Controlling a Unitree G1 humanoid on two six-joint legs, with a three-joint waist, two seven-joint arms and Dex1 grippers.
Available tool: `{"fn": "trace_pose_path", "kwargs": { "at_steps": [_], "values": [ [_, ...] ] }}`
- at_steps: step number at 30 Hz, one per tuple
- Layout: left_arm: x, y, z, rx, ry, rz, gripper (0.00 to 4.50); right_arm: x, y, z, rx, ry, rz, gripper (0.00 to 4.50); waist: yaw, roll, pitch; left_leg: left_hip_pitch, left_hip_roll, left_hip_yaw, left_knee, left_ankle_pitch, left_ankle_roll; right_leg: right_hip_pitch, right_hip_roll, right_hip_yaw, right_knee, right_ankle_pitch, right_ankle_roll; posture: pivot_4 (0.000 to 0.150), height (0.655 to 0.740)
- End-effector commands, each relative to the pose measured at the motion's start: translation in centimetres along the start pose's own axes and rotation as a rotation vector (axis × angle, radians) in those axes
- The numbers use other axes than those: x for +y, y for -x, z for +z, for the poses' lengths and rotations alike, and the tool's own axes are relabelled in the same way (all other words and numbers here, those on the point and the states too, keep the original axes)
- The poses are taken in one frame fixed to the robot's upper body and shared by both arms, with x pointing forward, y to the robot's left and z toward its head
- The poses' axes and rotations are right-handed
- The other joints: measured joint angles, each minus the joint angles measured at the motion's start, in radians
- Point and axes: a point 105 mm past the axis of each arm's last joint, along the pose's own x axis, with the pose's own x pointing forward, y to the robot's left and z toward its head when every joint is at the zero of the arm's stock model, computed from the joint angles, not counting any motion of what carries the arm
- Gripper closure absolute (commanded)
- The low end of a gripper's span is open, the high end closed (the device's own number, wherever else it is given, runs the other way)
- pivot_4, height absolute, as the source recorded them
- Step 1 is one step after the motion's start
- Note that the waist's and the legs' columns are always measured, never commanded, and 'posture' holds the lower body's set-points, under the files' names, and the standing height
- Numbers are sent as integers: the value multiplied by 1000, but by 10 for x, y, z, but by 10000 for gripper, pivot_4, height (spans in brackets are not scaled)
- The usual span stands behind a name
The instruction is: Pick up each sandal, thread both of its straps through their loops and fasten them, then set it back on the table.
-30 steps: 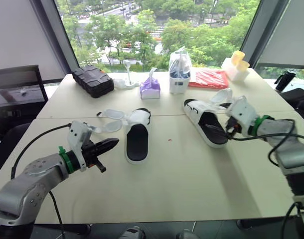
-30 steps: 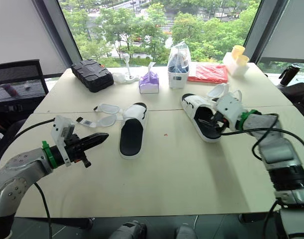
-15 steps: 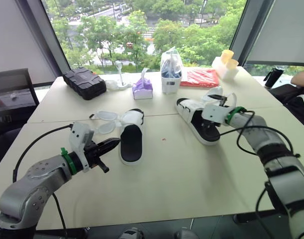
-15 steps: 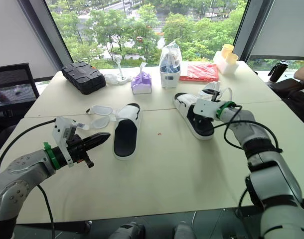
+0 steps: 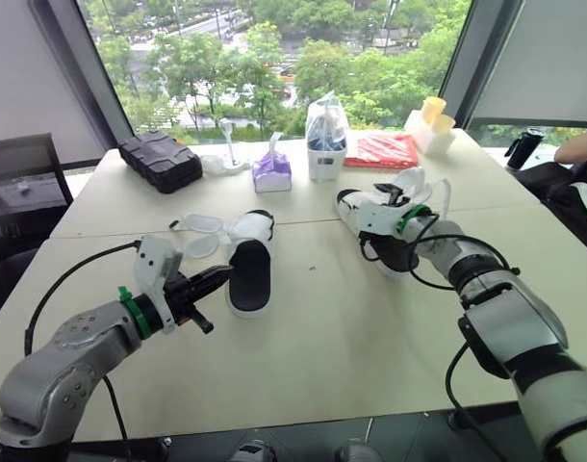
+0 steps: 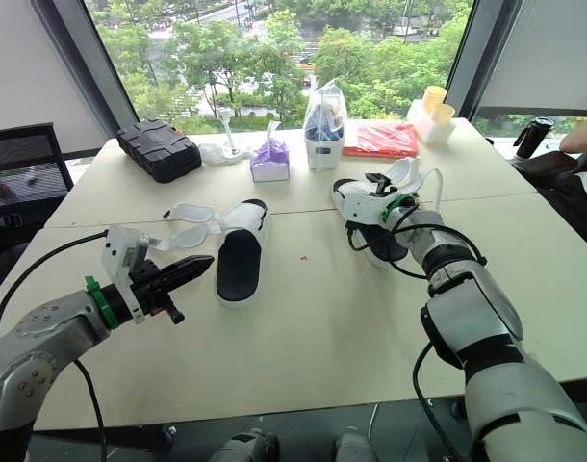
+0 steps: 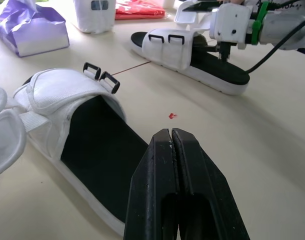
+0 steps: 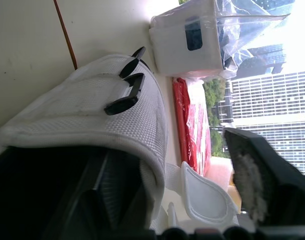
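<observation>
1. Beige table [image 5: 370, 327], windows [image 5: 274, 58] behind.
2. L sandal [image 5: 249, 274] mid-table, long axis near-to-far edge; L gripper [image 7: 171, 132] pinched closed, empty.
3. R sandal [image 7: 172, 47] angled toward right edge; R gripper [image 5: 388, 204] fingers spread, seemingly straddling its upper.

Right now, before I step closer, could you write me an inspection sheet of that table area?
Surface: pale table, seam across it.
Job's things: left sandal and right sandal lie flat, straps unfastened.
Clutter: black case, purple tissue pack, bagged white box, red packet, yellow cups.
Grippers: left gripper, jaws shut, beside left sandal; right gripper, jaws open, at right sandal's upper.
Cables: black cables along both arms.
Surroundings: windows, trees, black chair, a person's arm.
</observation>
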Motion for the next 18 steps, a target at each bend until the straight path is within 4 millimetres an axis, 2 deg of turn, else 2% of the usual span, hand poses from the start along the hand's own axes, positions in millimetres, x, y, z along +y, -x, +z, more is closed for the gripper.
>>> {"fn": "trace_pose_path", "kwargs": {
  "at_steps": [1, 3, 4, 11, 15, 18],
  "values": [
    [-4, 2, 10, -37, -28, 5, 45000, -25, -4, 9, -13, 43, -78, 34289, -7, 0, 0, 1, 0, 2, 0, 0, 0, -1, 0, 3, 2, 0, 0, 1500, 7400],
    [-5, 2, 10, -41, -25, 7, 45000, -24, -4, 10, -13, 53, -78, 43719, -10, 0, 0, 4, 0, 6, 0, 0, 0, -2, 0, 7, 5, 0, 0, 1500, 7400],
    [-5, 2, 10, -41, -25, 7, 45000, -25, -5, 10, -14, 56, -82, 44427, -13, 0, 0, 5, 0, 8, 0, 0, 0, -1, 0, 8, 6, 0, 0, 1500, 7400],
    [-7, -1, 10, -43, -23, 2, 45000, -25, -2, 13, -56, 89, -82, 44427, -17, 0, 0, 11, 3, 14, -1, -1, 2, 0, 5, 16, 8, 0, 0, 1500, 7400],
    [-7, -1, 10, -44, -20, -2, 45000, -25, 11, 25, -247, 282, -65, 44427, -15, 0, 0, 11, 4, 15, -2, 0, 1, -1, 6, 17, 8, 0, -1, 1500, 7400],
    [-8, -3, 8, -36, -19, -16, 45000, -21, 37, 32, -468, 440, -38, 44427, -13, 0, 1, 10, 3, 15, -3, 0, 1, -2, 5, 17, 7, 0, 0, 1500, 7400]
  ]
}}
